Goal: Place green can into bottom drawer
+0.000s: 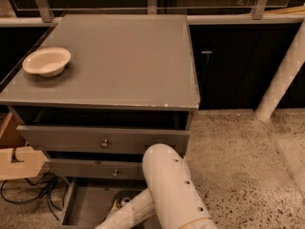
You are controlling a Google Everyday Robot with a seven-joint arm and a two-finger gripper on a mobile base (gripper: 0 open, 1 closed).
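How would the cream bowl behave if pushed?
Shallow and wide, the bowl likely slides rather than tips; the smooth cabinet top suggests little grip. Thin-walled, probably light. The gripper sits low in the bottom drawer, mostly hidden.

A cream bowl rests near the left edge of the grey cabinet top. Below are two upper drawers, each with a small round knob. A white post leans at right over the speckled floor.

Legible text: none. You had no label, brand, number or sign to read on any surface. Gripper: at 7 o'clock, down in the bottom drawer.
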